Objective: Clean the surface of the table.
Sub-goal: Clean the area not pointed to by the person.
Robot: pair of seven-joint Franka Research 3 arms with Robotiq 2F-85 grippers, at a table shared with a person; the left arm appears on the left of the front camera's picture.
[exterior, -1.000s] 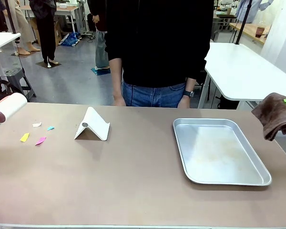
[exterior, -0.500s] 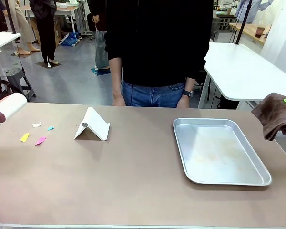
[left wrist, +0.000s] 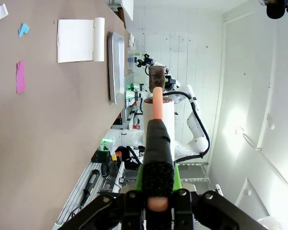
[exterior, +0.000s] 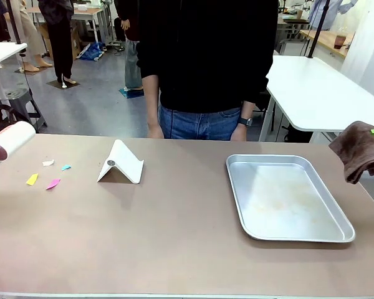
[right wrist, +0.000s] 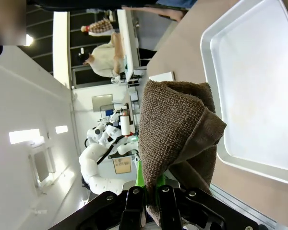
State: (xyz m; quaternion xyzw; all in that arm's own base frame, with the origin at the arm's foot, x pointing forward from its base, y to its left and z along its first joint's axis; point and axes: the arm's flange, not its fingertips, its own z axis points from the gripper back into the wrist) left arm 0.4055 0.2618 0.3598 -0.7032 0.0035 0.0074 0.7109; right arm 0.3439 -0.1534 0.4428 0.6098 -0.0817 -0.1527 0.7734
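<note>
Front view: the table (exterior: 174, 249) stretches between the robot and a person (exterior: 206, 62), carrying a tray (exterior: 287, 199) on its right half, with a folded white stand (exterior: 120, 163) and coloured paper scraps (exterior: 32, 179) toward its left. In the left wrist view the left gripper (left wrist: 157, 179) is clamped on the handle of a lint roller (left wrist: 166, 120). In the right wrist view the right gripper (right wrist: 153, 191) pinches a brown cloth (right wrist: 175, 129) near the tray.
</note>
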